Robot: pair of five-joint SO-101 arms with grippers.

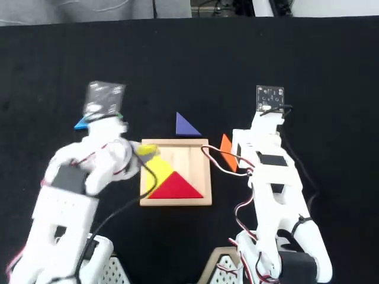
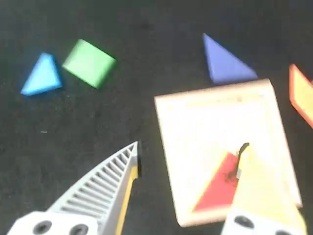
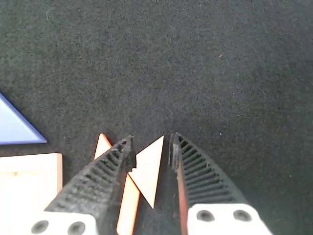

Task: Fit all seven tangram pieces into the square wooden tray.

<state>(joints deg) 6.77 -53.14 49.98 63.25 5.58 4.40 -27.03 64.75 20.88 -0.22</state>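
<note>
Square wooden tray [image 1: 192, 158] lies between my arms, with a red triangle [image 1: 177, 187] in its near half. My left claw [image 2: 190, 146] hangs spread, gripping nothing, its yellow finger [image 2: 259, 191] above the tray. My right claw [image 3: 151, 138] stands part open over the orange piece [image 1: 226, 149], just right of the tray. Dark blue triangle [image 1: 186, 125] lies just beyond the tray. Green square [image 2: 89, 62] and light blue triangle [image 2: 41, 76] lie side by side, well to the left.

Left arm [image 1: 83, 177] bent inward across its front, left gripper [image 2: 190, 146] angled down with fingers spread wide; right arm [image 1: 272, 177] extended straight forward, right gripper [image 3: 151, 141] pointing down, held low, fingers only narrowly parted.
</note>
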